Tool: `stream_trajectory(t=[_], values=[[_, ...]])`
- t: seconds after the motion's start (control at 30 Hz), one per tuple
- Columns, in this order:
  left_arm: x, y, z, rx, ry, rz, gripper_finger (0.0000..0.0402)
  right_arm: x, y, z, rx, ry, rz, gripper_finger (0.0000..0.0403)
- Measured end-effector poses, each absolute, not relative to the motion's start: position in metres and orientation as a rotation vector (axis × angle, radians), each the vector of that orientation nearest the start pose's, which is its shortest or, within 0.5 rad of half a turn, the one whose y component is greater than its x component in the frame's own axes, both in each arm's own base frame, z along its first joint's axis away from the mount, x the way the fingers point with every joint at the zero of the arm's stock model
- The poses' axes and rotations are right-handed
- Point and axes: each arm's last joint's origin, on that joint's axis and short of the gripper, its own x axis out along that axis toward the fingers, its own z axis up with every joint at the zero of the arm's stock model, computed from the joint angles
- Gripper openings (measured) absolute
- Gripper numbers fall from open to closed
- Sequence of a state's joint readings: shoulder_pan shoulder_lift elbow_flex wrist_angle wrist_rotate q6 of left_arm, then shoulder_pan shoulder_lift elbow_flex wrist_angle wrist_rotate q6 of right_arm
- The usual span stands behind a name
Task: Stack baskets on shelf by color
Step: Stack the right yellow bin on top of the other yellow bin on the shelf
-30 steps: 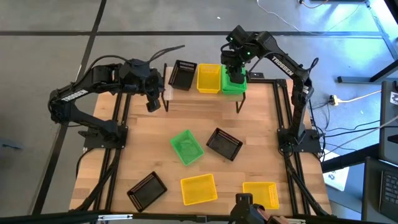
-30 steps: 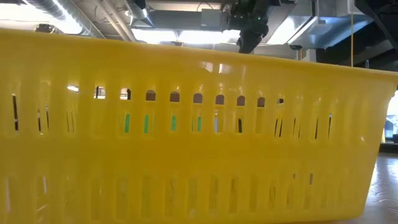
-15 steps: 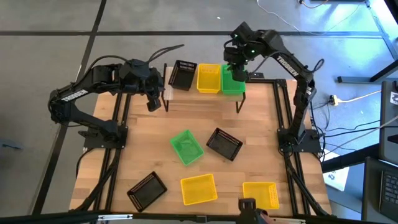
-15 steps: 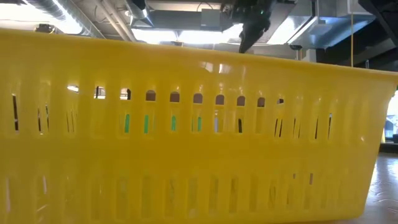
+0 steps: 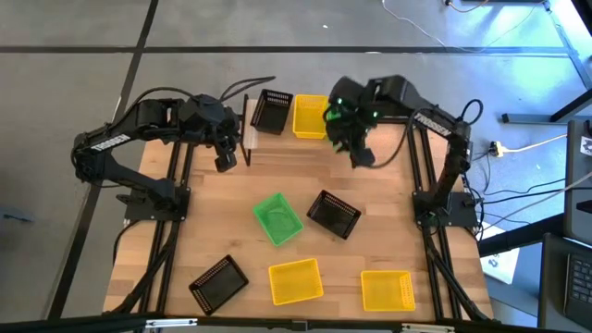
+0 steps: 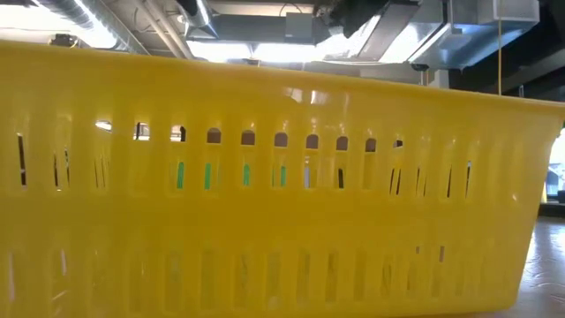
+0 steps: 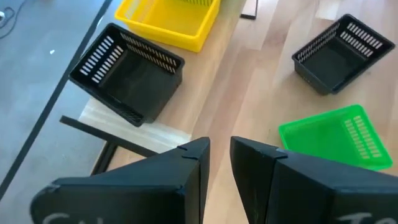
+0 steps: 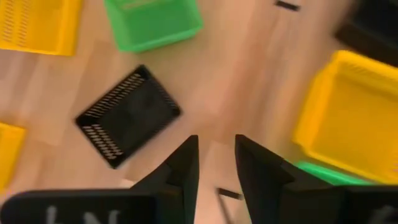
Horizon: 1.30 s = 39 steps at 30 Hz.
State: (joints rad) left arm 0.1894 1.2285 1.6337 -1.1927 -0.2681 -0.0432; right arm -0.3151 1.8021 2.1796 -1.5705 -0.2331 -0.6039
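My right end effector [image 5: 363,155] hovers empty, fingers slightly parted, just off the low wooden-topped shelf [image 5: 248,139], which holds black, yellow and green baskets. Next, I judge, comes the right-hand loose yellow mesh basket on the bench.

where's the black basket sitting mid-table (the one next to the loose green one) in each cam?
High view: black basket just right of table centre, right of the green basket.
Low view: not identifiable; a yellow basket fills the frame.
Left wrist view: upper right, beyond the green basket.
Right wrist view: left of centre, near the green basket.
Shared landmark: that green basket.
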Motion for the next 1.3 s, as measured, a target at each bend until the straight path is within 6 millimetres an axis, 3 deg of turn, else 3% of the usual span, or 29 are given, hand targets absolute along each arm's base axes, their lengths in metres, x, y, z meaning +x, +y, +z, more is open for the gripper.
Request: stream_trajectory(t=[0.3, 0.47, 0.63, 0.73, 1.13, 1.3], values=[[0.194, 0.026, 0.431, -0.027, 0.857, 0.270, 0.0056, 0.301, -0.033, 0.396, -0.031, 1.233, 0.321, 0.0102], [0.195, 0.015, 0.430, -0.008, 0.863, 0.208, 0.0056, 0.304, 0.007, 0.372, -0.021, 1.297, 0.425, 0.0102], [0.195, 0.009, 0.430, 0.010, 0.863, 0.177, 0.0056, 0.315, 0.044, 0.347, -0.070, 1.259, 0.528, 0.0102], [0.195, 0.005, 0.430, 0.019, 0.862, 0.158, 0.0056, 0.317, 0.065, 0.332, -0.011, 1.257, 0.575, 0.0102], [0.195, -0.006, 0.431, 0.069, 0.861, 0.091, 0.0056, 0.273, 0.141, 0.278, 0.151, 1.625, 0.488, 0.0102], [0.195, -0.006, 0.431, 0.069, 0.859, 0.091, 0.0056, 0.266, 0.161, 0.253, 0.166, 1.610, 0.434, 0.0102]])
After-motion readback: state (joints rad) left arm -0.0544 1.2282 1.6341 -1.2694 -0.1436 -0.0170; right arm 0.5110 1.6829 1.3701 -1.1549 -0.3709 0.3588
